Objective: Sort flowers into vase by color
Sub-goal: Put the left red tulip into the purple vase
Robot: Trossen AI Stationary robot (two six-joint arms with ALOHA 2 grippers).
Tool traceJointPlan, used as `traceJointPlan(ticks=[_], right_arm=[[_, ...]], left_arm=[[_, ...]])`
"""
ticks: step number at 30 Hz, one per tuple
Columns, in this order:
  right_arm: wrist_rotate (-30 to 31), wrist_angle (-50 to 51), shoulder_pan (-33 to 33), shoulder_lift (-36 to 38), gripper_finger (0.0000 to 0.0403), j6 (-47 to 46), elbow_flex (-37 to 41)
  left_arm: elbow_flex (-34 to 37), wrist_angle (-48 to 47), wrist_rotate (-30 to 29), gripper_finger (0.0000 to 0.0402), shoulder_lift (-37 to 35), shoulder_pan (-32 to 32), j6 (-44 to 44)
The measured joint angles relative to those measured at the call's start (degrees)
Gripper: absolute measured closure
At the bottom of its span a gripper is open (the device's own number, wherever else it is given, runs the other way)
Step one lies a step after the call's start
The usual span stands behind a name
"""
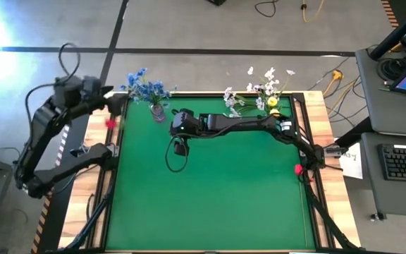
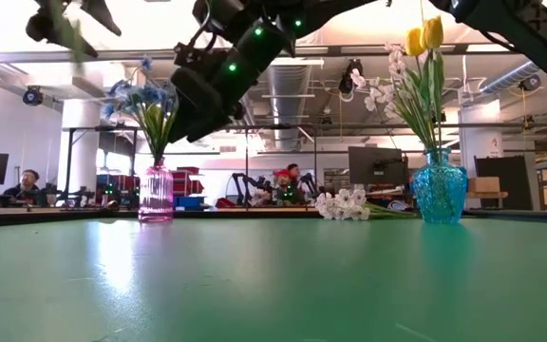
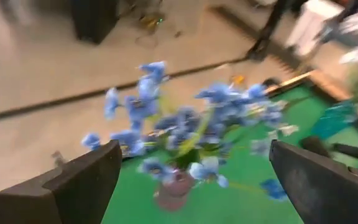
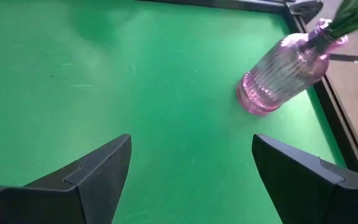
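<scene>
A pink glass vase (image 1: 158,112) stands at the table's far left with blue flowers (image 1: 145,87) stuck in its neck. At the far right a blue vase (image 2: 439,190) holds yellow tulips (image 2: 424,38) and white blossoms (image 1: 268,79). One white spray (image 1: 232,103) lies flat on the green mat beside it. My right gripper (image 4: 191,140) hovers open above the mat, just right of the pink vase (image 4: 284,71). My left gripper (image 3: 194,152) is open in the air off the table's far-left corner, facing the blue flowers (image 3: 185,118) without touching them.
My right arm (image 1: 245,125) stretches along the far part of the mat from the right side. A raised black frame (image 1: 115,152) borders the green mat (image 1: 217,190). Beyond the right edge stands a desk with a keyboard (image 1: 405,161). People sit in the room behind.
</scene>
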State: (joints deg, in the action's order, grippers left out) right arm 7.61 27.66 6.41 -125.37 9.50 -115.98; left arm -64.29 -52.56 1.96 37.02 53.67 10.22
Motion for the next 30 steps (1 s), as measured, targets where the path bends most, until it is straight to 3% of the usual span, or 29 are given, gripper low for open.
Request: traceJointPlan(ticks=[3,6,11,17,23,30], right_arm=[[0.0,0.2,-0.4,0.3,0.0077,0.5,0.0],[0.0,1.0,-0.7,0.7,0.0077,0.5,0.0],[0.1,3.9,-1.1,1.9,0.0077,0.1,0.0],[0.3,9.3,-1.7,3.4,0.0077,0.2,0.1],[0.4,13.0,-3.3,5.8,0.0077,1.3,0.4],[0.4,12.7,-5.1,8.9,0.0077,2.1,2.1]], left_arm=[[3.7,4.0,4.4,0.0003,-3.6,-1.0,0.8],[5.8,5.9,4.8,0.0003,-5.3,-1.7,1.0],[6.3,6.4,5.2,0.0003,-6.0,-1.7,0.0],[6.3,5.8,12.7,0.0003,-7.7,-2.0,1.7],[6.3,1.8,13.1,0.0003,-10.1,-2.3,5.9],[9.0,6.6,19.0,0.0003,-9.7,-2.9,7.2]])
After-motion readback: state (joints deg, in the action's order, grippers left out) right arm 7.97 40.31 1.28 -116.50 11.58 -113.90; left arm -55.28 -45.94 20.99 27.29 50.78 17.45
